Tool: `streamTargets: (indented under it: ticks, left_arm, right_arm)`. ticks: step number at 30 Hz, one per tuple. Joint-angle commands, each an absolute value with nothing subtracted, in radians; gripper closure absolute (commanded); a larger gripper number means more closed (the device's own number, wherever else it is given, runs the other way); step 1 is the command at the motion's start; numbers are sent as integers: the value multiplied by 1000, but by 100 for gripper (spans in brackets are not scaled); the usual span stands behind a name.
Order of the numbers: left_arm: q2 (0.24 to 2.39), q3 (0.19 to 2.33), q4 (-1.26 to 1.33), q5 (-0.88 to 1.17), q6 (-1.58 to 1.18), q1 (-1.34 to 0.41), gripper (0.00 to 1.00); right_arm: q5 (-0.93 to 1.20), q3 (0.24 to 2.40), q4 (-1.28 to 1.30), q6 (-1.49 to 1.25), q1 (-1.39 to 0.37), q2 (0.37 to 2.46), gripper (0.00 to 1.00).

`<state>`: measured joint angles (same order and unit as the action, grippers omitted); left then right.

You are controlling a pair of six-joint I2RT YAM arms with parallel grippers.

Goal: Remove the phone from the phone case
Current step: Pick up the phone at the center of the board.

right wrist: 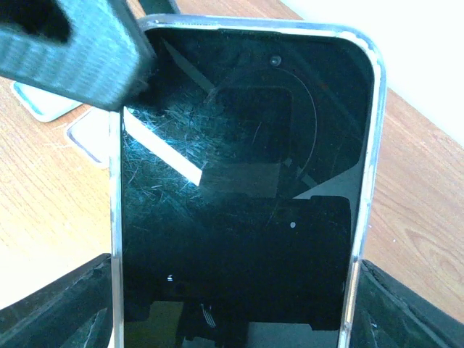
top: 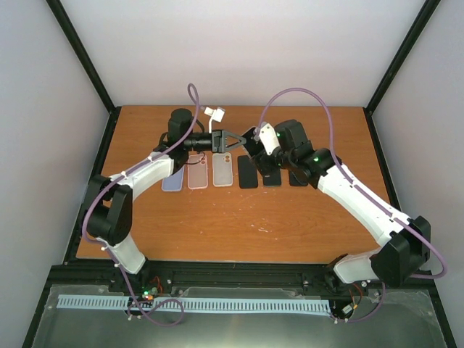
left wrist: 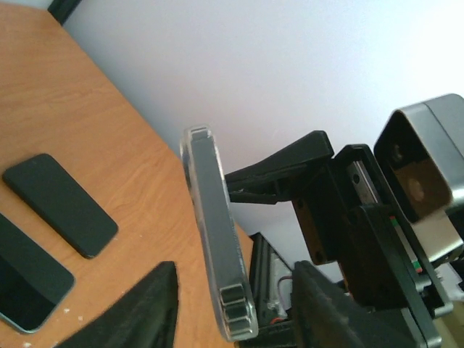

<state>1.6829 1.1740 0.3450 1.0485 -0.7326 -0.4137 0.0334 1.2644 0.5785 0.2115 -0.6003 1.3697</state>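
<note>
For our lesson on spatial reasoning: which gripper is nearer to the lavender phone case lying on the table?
Left. The left gripper hovers beyond and right of the lavender phone case; the right gripper, holding the cased phone, is farther right.

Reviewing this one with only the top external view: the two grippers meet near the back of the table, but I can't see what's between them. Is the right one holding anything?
Observer: Yes. In the right wrist view the right gripper clamps the side edges of a phone, whose dark, scratched screen faces that camera.
Operator: Is it in its case?
Observer: Yes. The left wrist view shows a clear case around it, seen edge-on, with the button covers near one end.
Operator: Has the left gripper grabbed it?
Observer: Not yet, by the left wrist view. The left gripper straddles the case's end, with a gap showing on each side.
</note>
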Motion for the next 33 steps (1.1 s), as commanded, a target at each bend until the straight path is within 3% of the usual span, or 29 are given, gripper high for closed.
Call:
streamTargets:
  ticks: [1,5,9,14,27,33]
  left_arm:
    - [1695,1174,417,1089,-787,-423,61]
    - [1690,1172,431,1099,-794,-423,82]
    - [1672,1174,386,1103,-752,-422,99]
    - [1627,1175,295,1128,-629,-411,99]
    - [1537,1215,-68,1247,-127,-410,99]
    - [1534,1251,-197,1267,8,-426,100]
  right_arm:
    - [-20,1309,503,225,-626,1367,32]
    - [-18,1312,504,226,-636,1367,31]
    - [8,1315,526,224,-637,1362,22]
    - [101,1311,596,249,-608,1311,0]
    - [568,1349,854,341,-392,1240,0]
    - [657,1364,901,360,-391,1250,12]
